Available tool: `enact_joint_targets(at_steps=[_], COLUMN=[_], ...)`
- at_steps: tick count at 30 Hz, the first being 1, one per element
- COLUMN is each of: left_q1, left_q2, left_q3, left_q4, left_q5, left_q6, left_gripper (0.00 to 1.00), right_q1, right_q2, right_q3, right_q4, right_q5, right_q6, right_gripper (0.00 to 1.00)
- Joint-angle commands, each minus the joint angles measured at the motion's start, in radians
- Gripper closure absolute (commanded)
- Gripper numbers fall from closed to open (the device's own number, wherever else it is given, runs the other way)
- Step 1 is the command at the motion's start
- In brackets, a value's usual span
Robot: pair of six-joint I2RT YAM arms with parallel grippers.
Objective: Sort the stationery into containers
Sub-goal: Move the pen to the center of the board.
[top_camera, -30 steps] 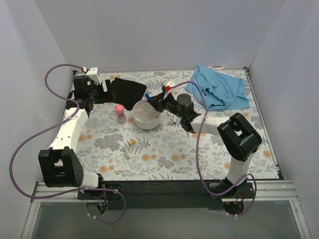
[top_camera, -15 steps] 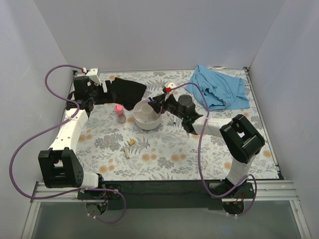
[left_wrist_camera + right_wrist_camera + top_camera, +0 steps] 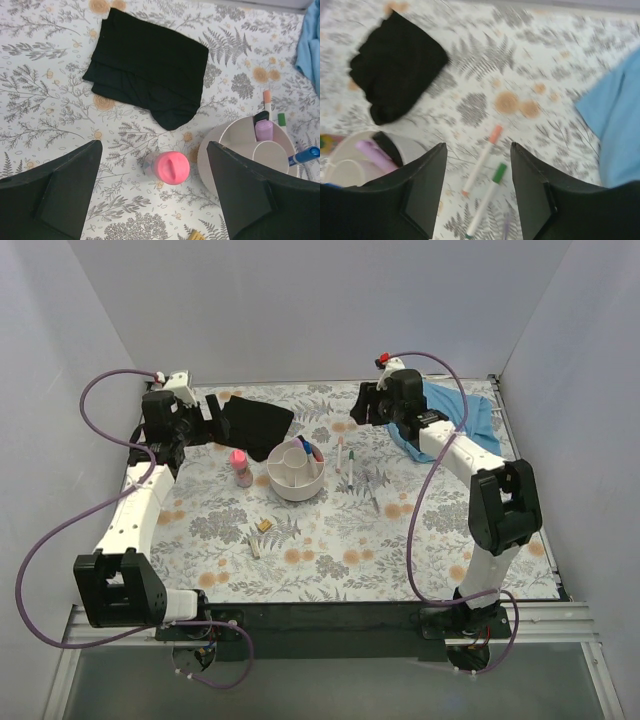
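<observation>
Broadly, the floral surface point(image 3: 330, 570) filled the top view, with a blue cloth point(image 3: 470, 420) at upper right and a black pouch point(image 3: 255, 420) at upper left. The bowl point(image 3: 292, 490) sat near the middle. It held a tube point(image 3: 264, 131), a highlighter point(image 3: 261, 118) and a blue-capped pen point(image 3: 304, 155) leaning out over its rim.

The left fingers point(image 3: 205, 422) hung spread and empty at upper left, beside the pouch. The right fingers point(image 3: 362, 405) were spread and empty too, at upper centre near the cloth, well above the loose pens point(image 3: 351, 472). These lay on the surface just right of the bowl, with the orange-capped pen point(image 3: 481, 167) and the green-capped pen point(image 3: 487, 205) close together. A pink-capped bottle point(image 3: 240, 468) stood upright just left of the bowl. Tan pieces point(image 3: 262, 528) lay toward lower centre, apart from everything else.

Several things could probably go wrong from there. Closing on one thin pen might catch or roll its neighbour, since they lay so close. Dropping in another long pen could knock the leaning one out. The upright bottle could topple if one finger touched it first. The tan pieces looked small enough to slip from a pinch.
</observation>
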Motion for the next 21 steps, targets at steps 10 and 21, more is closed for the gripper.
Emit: enact_joint_targets(at_steps=[10, 21], left_q1=[0.056, 0.078], left_q2=[-0.124, -0.199], left_q3=[-0.042, -0.076], left_q4=[0.052, 0.049], left_q5=[-0.039, 0.043], left_q6=[0.043, -0.047], left_gripper=[0.14, 0.14], right_q1=[-0.003, 0.037], right_q2=[0.082, 0.255], right_q3=[0.075, 0.262], right_q4=[-0.594, -0.533], right_q5=[-0.029, 0.035], right_q6=[-0.171, -0.161], right_gripper=[0.65, 0.62])
